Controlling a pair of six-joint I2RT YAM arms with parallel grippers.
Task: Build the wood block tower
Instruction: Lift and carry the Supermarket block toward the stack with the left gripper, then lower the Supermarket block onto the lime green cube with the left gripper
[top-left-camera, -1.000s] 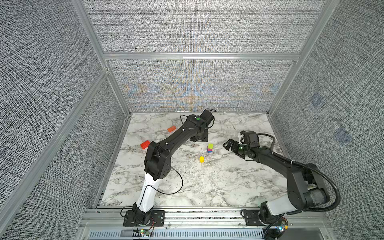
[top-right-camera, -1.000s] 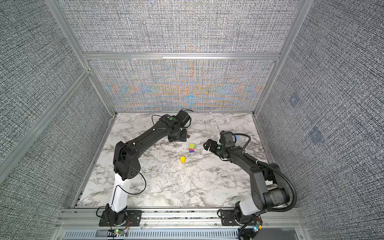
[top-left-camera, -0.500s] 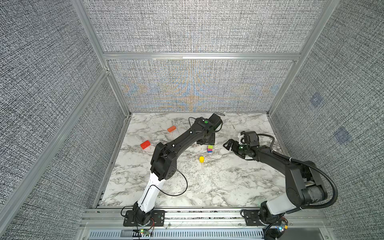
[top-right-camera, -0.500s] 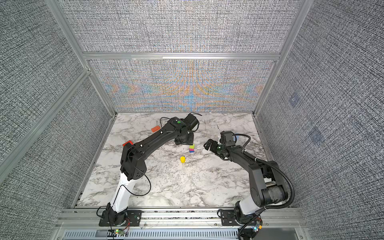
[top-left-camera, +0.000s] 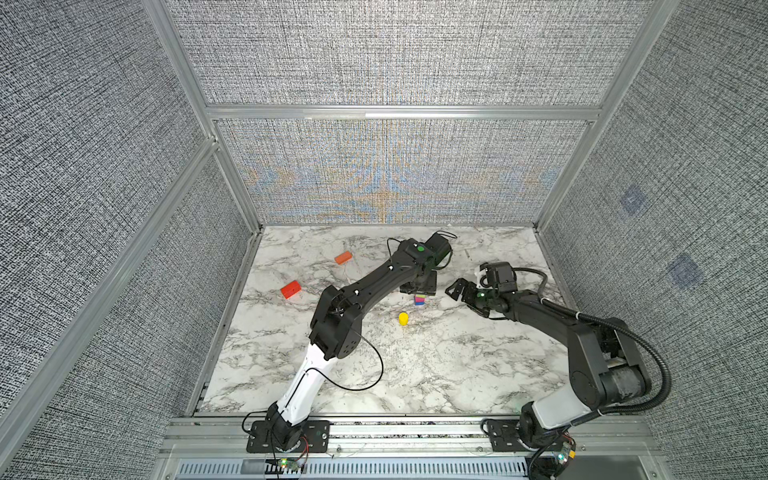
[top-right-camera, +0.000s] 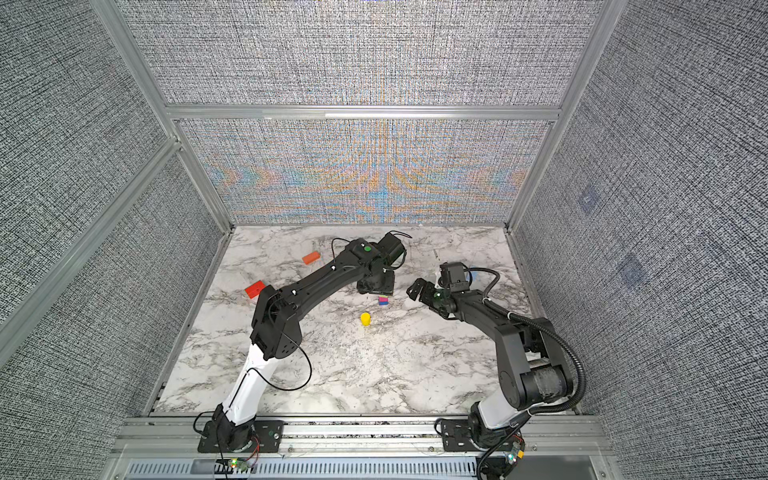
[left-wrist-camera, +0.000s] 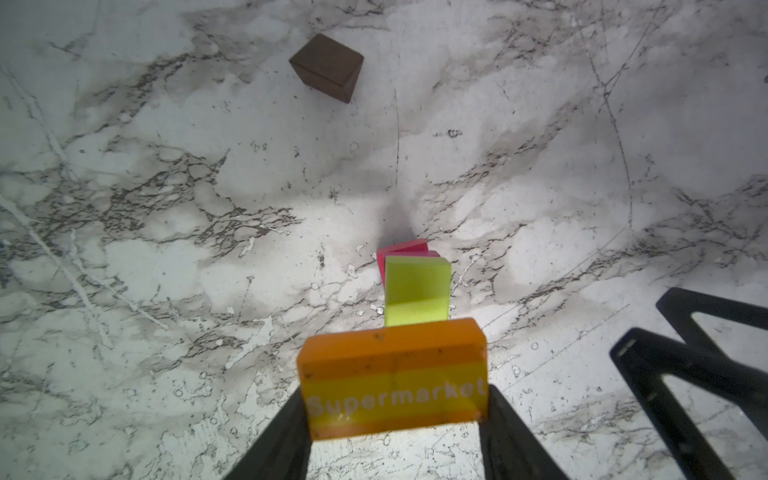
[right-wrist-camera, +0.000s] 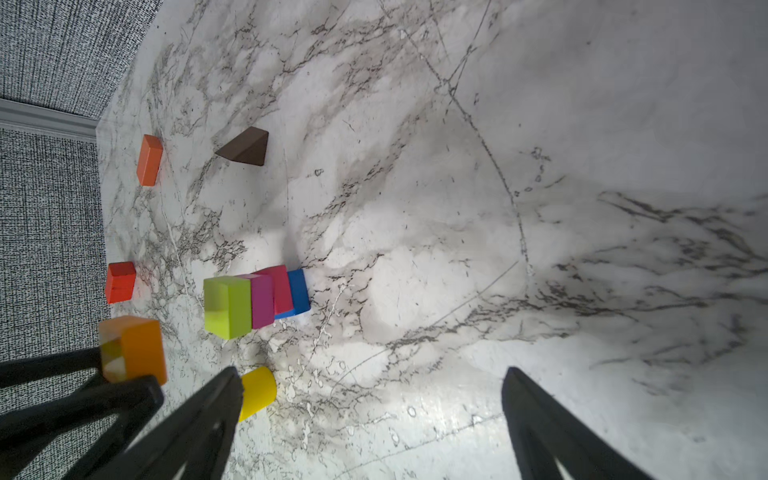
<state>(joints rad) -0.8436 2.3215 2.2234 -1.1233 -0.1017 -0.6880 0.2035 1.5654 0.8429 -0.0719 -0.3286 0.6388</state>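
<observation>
Marble counter (top-left-camera: 415, 365), grey booth (top-left-camera: 374, 62). Left claw (left-wrist-camera: 395, 390) gripping orange block (left-wrist-camera: 392, 353), hovering just short of tower (right-wrist-camera: 266, 299); lime block (left-wrist-camera: 417, 286) lying ahead, below. Right claw (right-wrist-camera: 372, 374) gaping wide, empty, sitting beside tower.

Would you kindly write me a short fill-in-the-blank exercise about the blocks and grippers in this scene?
The left gripper holds an orange block printed with the word ____.
The bottom block of the tower is coloured ____.
The jaws of the right gripper stand ____, holding nothing.
The lone cylinder on the table is coloured ____.
Missing words: Supermarket, blue, open, yellow.
</observation>
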